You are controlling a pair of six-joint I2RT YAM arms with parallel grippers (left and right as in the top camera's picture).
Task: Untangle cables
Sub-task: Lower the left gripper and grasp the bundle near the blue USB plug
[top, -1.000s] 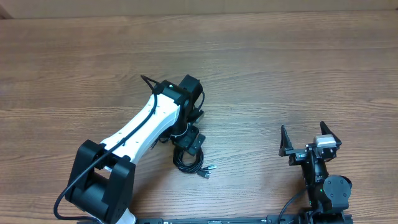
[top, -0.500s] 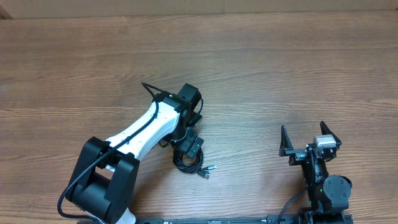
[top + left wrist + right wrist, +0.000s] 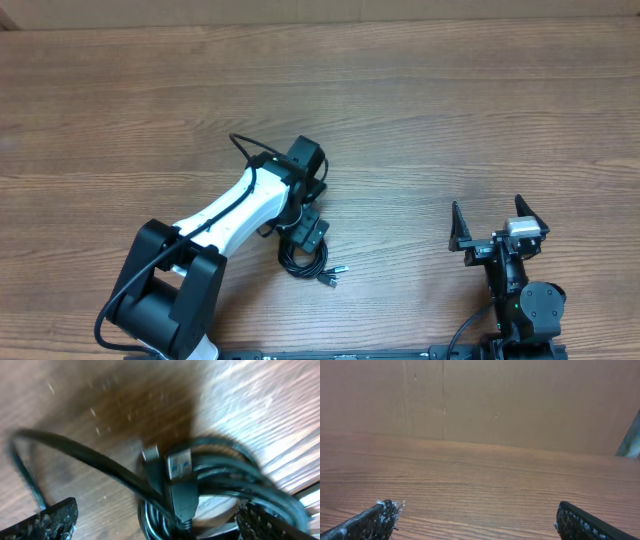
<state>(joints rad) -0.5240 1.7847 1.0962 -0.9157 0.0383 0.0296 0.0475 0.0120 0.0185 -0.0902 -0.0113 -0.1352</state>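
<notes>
The left gripper (image 3: 303, 232) stands wide open over the coiled black cables (image 3: 303, 262), which lie near-centre on the wooden table (image 3: 450, 100). Its arm has come down slightly since a second ago, and the cables are unmoved. A blue-tongued USB plug (image 3: 179, 465) lies between its fingers. The right gripper (image 3: 487, 215), at the near right, stays wide and empty.

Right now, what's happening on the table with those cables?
The left gripper is open and sits low over the coiled bundle of black cables, fingers either side of it, nothing clamped. Its wrist camera shows a plug with a blue insert lying across the loops, which look knotted together. The right gripper is open and empty, well off to the side over bare table.
</notes>
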